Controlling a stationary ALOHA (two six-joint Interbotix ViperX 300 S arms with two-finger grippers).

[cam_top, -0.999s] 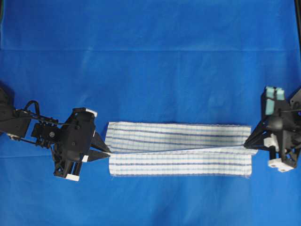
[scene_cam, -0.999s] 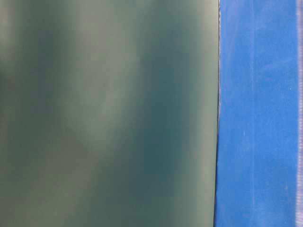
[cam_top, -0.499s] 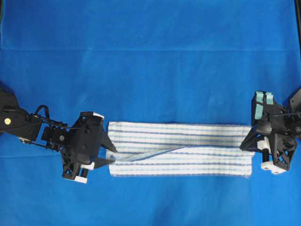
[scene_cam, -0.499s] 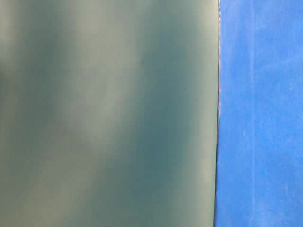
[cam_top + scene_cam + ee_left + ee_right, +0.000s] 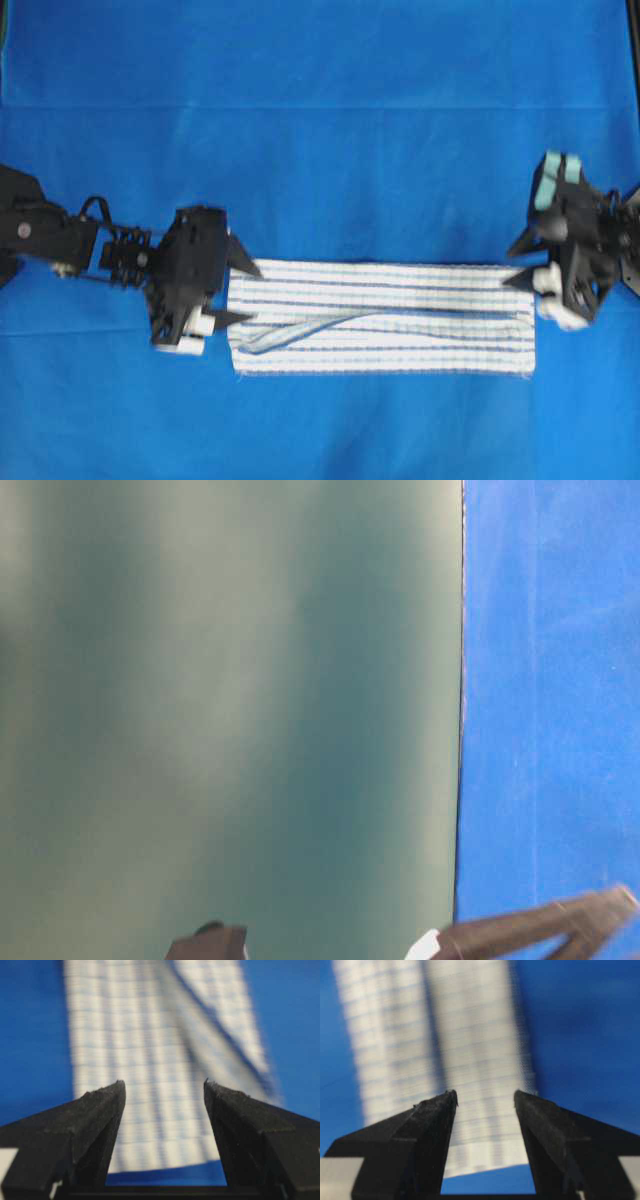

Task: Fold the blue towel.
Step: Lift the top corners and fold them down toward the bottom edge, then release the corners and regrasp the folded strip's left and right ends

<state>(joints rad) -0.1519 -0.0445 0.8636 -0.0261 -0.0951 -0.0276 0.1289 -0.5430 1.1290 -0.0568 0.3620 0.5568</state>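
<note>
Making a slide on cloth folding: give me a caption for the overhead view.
Folded blue-striped white towel lies flat on the blue table cover, with the left pincer and right pincer open at its two ends.

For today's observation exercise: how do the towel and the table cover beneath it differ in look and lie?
The towel is white with thin dark-blue stripes; the table cover is plain solid blue. The towel is a narrow folded band with a loose layer slanting across it; the cover lies spread in one layer across the whole overhead view. Both are cloth, lying flat.
</note>
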